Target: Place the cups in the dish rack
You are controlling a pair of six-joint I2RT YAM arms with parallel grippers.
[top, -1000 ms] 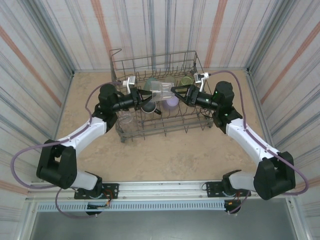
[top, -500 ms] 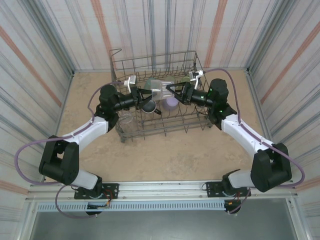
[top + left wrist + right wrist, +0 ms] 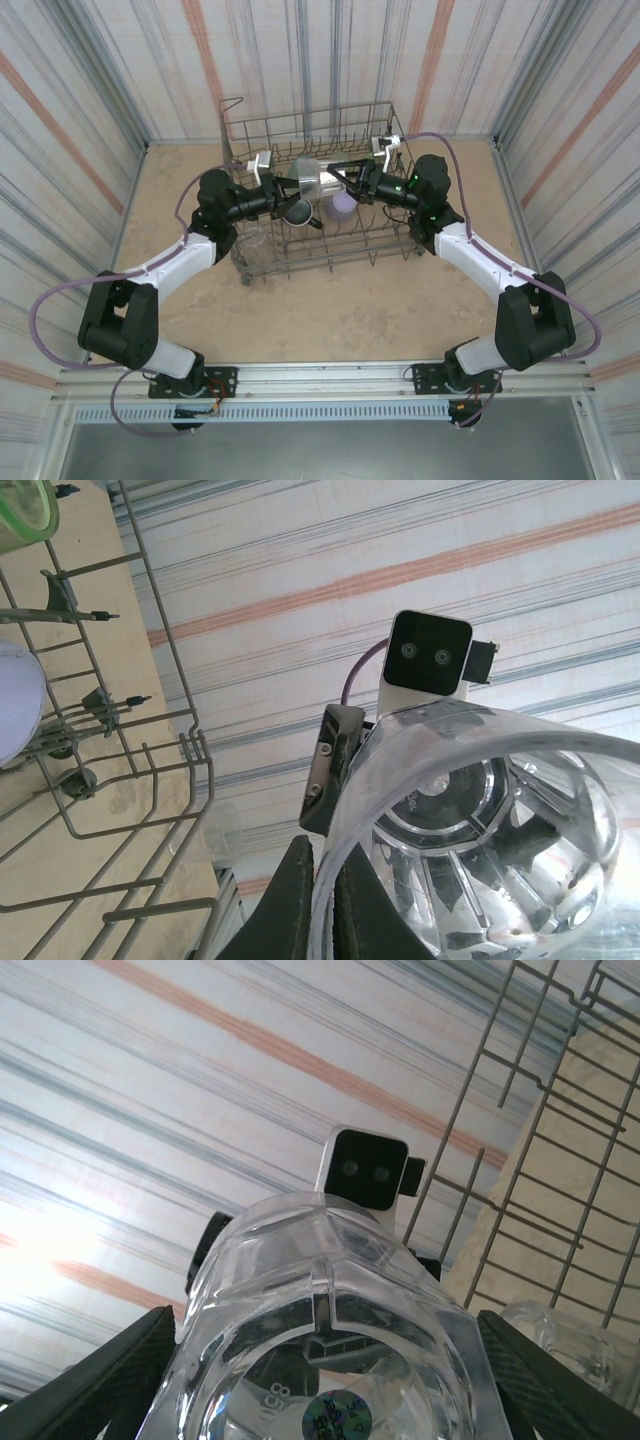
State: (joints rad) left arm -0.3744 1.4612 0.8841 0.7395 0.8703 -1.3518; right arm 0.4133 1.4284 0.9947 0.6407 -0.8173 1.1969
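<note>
Over the middle of the dish rack [image 3: 310,128] the two arms meet from either side with a clear tumbler [image 3: 315,180] between them, held up above the tines and lying on its side. Its mouth faces the left arm and its base faces the right.

The left gripper [image 3: 298,183] has its jaws pinched tight on the tumbler's rim, one finger inside the glass wall and one outside, as the left wrist view shows plainly [image 3: 325,910].

The right gripper [image 3: 340,180] is up against the base end. From its own camera the dark fingers [image 3: 120,1380] stand spread on either side of the tumbler [image 3: 320,1310], close against the glass. I cannot tell whether they are pressing on it or only flanking it.

Down in the rack sit a pale purple tumbler [image 3: 343,205] and a black mug [image 3: 297,212], just beneath the held glass. A green cup [image 3: 25,510] shows at the rack's far side in the left wrist view.

Another clear tumbler [image 3: 252,237] stands in the rack, just inside its left wall.
</note>
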